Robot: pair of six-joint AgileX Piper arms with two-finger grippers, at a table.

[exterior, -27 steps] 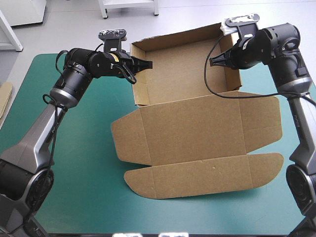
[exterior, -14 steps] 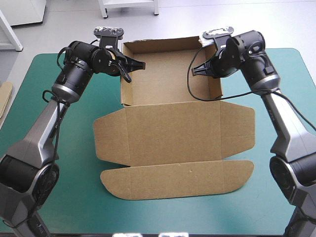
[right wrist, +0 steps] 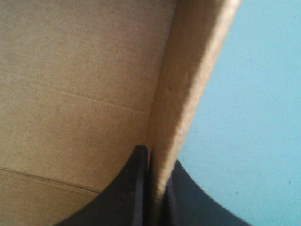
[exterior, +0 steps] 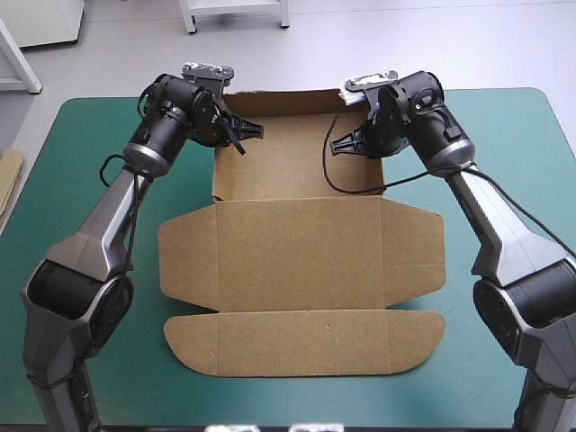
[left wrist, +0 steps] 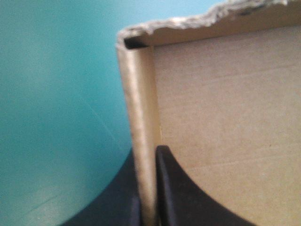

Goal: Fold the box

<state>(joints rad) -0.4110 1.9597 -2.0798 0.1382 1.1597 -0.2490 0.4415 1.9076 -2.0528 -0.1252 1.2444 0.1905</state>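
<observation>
While black left pincer (exterior: 258,129) and right pincer (exterior: 337,144) clamp opposite walls of the brown cardboard box (exterior: 306,243), matched moves seem wisest. Jerks risk buckling.

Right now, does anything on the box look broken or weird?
Yes. The top edge of one wall of the box, at the corner ahead of the left claw, looks ragged and torn instead of cleanly cut. Nothing else stands out; the lid lies flat.
</observation>
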